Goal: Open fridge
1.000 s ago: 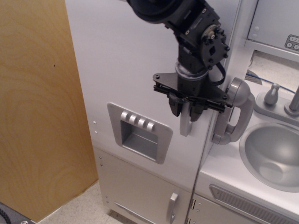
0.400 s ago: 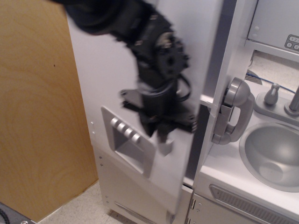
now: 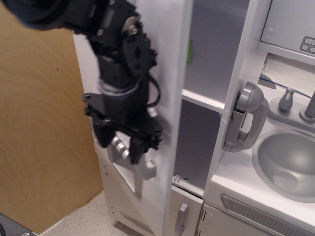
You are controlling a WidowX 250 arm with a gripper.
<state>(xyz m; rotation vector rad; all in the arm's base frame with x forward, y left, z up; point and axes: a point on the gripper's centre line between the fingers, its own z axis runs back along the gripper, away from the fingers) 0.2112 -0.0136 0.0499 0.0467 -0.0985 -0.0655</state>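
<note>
The fridge (image 3: 206, 64) stands with its large door (image 3: 170, 73) swung out toward me, seen almost edge-on. White shelves (image 3: 204, 101) show inside. My black gripper (image 3: 123, 145) is at the door's front face, over the dispenser panel (image 3: 129, 173), whose buttons show between the fingers (image 3: 139, 147). The lower end of the door's grey handle (image 3: 148, 170) sticks out just below the right finger; the rest of the handle is hidden by the gripper. The fingers are open and off it.
A grey toy phone handset (image 3: 246, 118) hangs right of the fridge opening. A sink (image 3: 288, 162) and faucet (image 3: 310, 105) are at the right. The smaller lower door with short handle (image 3: 181, 219) is below. A wooden panel (image 3: 39, 123) stands at the left.
The fridge door has swung open from shut to wide open. My gripper moved left and down with the handle, and the shelves inside came into view.
</note>
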